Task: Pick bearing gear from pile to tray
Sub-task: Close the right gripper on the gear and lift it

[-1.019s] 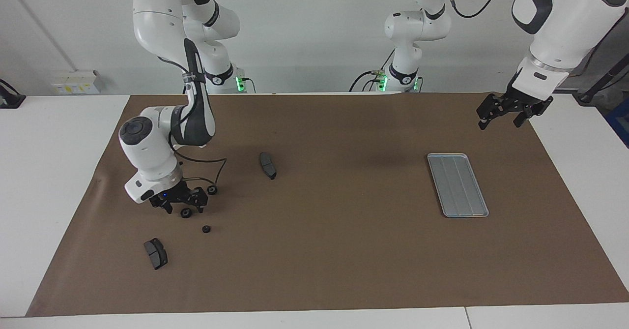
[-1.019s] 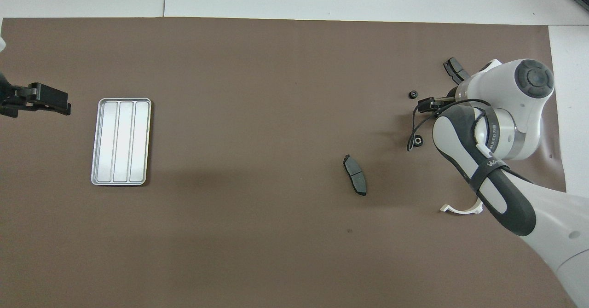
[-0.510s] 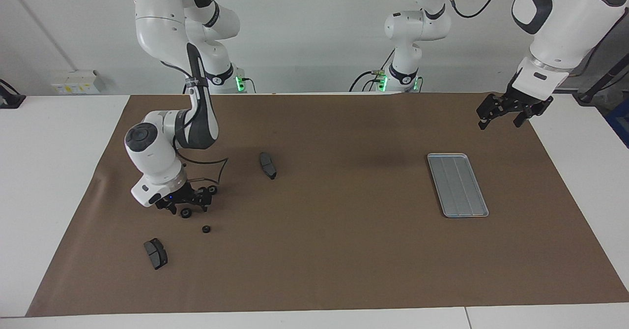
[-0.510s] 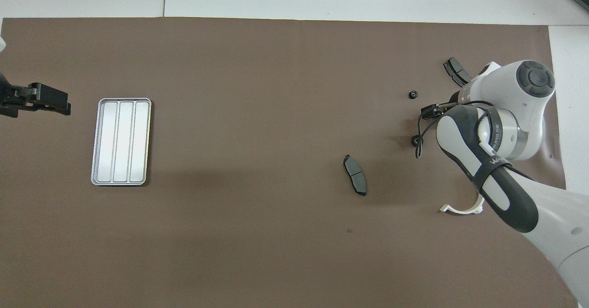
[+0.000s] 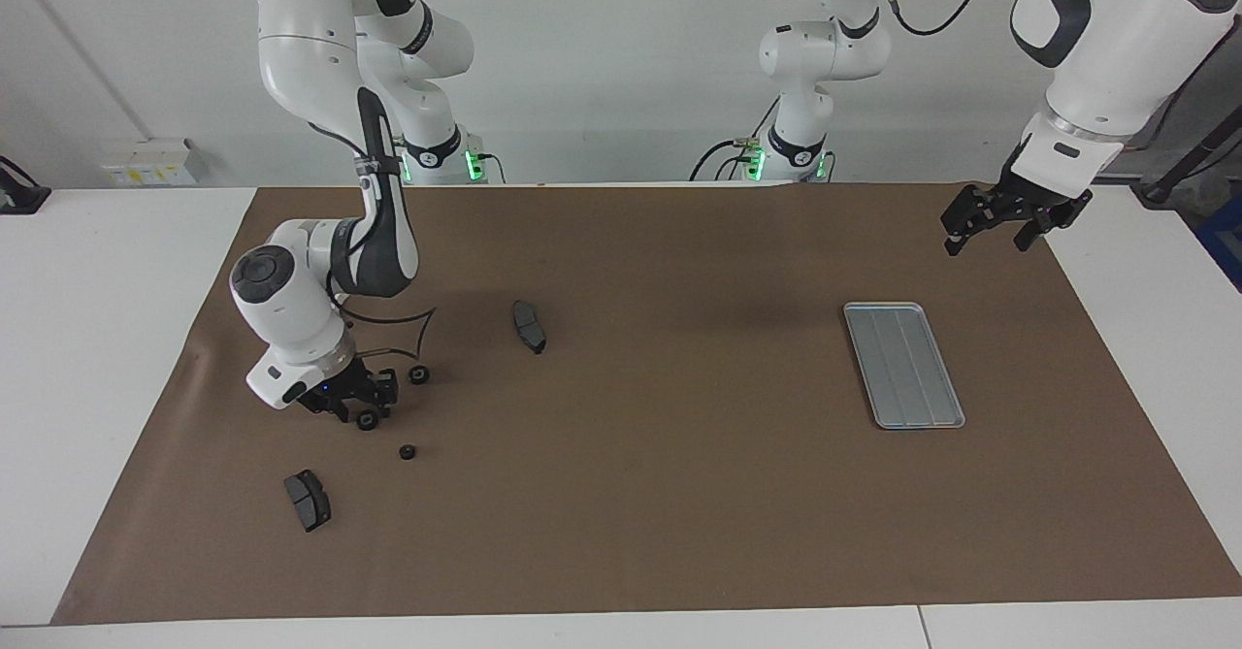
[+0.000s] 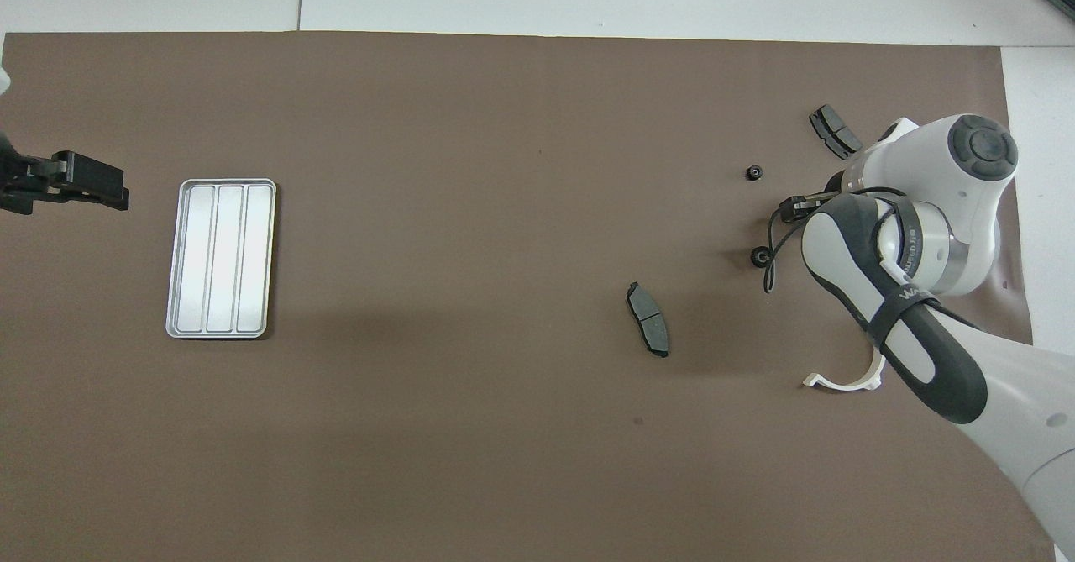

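Here the right end effector (image 5: pixel 351 406) is down at the worktop (image 5: pixel 640 494) among the pile, at the right arm's end. A small black gear (image 5: pixel 368 421) sits at its fingertips; whether the fingers grip it or merely stand beside it I cannot tell. A second gear (image 5: pixel 418 374) lies nearer the robots, just beside the end effector, and a third gear (image 5: pixel 408 452) lies farther from them. One brake pad (image 5: pixel 308 500) lies farther still, another pad (image 5: pixel 529 326) toward the middle. A white bracket (image 6: pixel 842 379) shows beside the right arm. The tray (image 5: pixel 903 365) lies bare, well apart, at the left arm's end. The left end effector (image 5: pixel 999 227) waits in the air with fingers spread, holding nothing.
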You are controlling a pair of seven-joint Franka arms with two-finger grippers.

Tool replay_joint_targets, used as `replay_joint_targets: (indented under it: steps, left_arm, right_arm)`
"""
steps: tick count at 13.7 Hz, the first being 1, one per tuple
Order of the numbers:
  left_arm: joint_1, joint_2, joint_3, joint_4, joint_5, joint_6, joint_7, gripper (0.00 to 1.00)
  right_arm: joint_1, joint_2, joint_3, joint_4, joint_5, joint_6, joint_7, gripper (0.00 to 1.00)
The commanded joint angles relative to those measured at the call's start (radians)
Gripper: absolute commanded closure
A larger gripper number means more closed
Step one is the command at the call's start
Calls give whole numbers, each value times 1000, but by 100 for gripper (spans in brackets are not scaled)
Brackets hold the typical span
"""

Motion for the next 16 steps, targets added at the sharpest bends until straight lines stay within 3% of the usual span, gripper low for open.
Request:
replay_joint_targets:
  steps: [1, 9, 11, 14, 15, 16]
  left_arm:
    - [-2, -27, 4, -37, -8, 17, -8, 0]
    - [-2, -27, 4, -37, -8, 17, -7, 0]
    - [-2, -27, 4, -37, -8, 17, -7, 0]
    - [-2, -27, 5, -37, -8, 17, -7, 0]
    - [-2, -29, 4, -37, -8, 17, -8, 0]
    - [-2, -27, 4, -37, -8, 17, -8, 0]
  right_arm:
    - [-10, -10, 5, -17, 31, -5, -41, 37]
    - [-5, -8, 6, -17, 31, 1, -33, 46]
    - [-3, -10, 6, -17, 31, 1, -33, 54]
    - [0, -10, 6, -18, 31, 0, -32, 90]
    - [1, -10, 6, -18, 31, 0, -30, 99]
    - [1, -10, 5, -17, 31, -3, -30, 100]
